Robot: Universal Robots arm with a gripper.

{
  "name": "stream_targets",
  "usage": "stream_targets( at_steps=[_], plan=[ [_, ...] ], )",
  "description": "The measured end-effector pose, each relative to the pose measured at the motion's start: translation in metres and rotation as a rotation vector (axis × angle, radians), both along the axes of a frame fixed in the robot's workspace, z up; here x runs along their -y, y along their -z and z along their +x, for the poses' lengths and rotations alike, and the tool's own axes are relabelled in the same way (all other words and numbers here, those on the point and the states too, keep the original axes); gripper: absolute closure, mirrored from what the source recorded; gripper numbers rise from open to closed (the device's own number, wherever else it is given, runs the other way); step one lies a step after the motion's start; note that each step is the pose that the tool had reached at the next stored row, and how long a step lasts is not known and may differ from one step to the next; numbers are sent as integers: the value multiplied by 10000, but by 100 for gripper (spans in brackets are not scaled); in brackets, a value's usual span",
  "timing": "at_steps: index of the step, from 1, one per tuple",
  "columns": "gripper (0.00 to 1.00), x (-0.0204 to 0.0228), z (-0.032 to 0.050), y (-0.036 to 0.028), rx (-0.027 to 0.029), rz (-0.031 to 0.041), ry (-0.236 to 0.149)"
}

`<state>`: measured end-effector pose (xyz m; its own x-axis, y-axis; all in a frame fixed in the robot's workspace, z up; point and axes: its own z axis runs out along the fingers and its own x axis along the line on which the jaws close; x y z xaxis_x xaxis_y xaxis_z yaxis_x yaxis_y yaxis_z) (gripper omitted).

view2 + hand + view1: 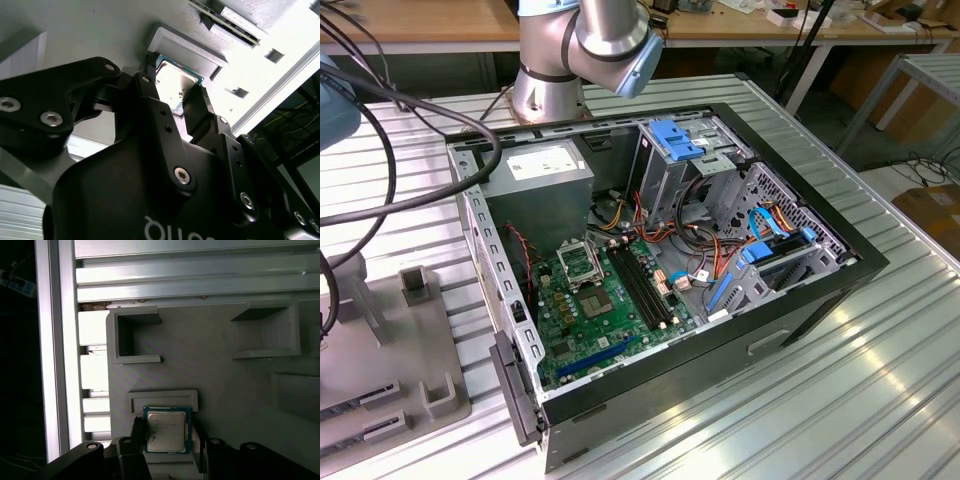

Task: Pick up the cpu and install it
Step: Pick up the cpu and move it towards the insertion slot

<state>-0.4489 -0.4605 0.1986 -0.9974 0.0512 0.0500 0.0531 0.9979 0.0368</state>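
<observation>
From where I stand, the gripper [167, 434] [176, 94] is down over the grey fixture plate [220, 365], and in both wrist views its two black fingers [138, 434] sit on opposite edges of the cpu [167, 428] [172, 82]. The jaws are closed in on the chip with no gap showing on either side. The cpu lies flat, silver top facing the cameras, just beside a low raised ledge [162, 399] of the plate. Whether it has left the plate's surface I cannot tell. In the first wrist view, other bracket-shaped holders [132, 335] stand up from the same plate. In the exterior view the plate [380, 380] lies at the lower left of the frame on the ribbed metal table [860, 400]. The open computer case [800, 310] fills the middle, with the green motherboard [585, 320] on its floor. The black-framed socket [582, 264] on the board is bare. The arm [590, 40] rises behind the case at the upper middle of the frame.
</observation>
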Motion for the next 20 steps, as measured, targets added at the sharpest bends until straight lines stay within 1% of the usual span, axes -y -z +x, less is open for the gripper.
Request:
stream_targets(
  at_steps=[5,10,20],
  plan=[
    [53,0,1,-22,-22,1,0],
    [53,0,2,-62,-54,0,0],
    [53,0,2,-75,-63,-2,-12]
  ],
)
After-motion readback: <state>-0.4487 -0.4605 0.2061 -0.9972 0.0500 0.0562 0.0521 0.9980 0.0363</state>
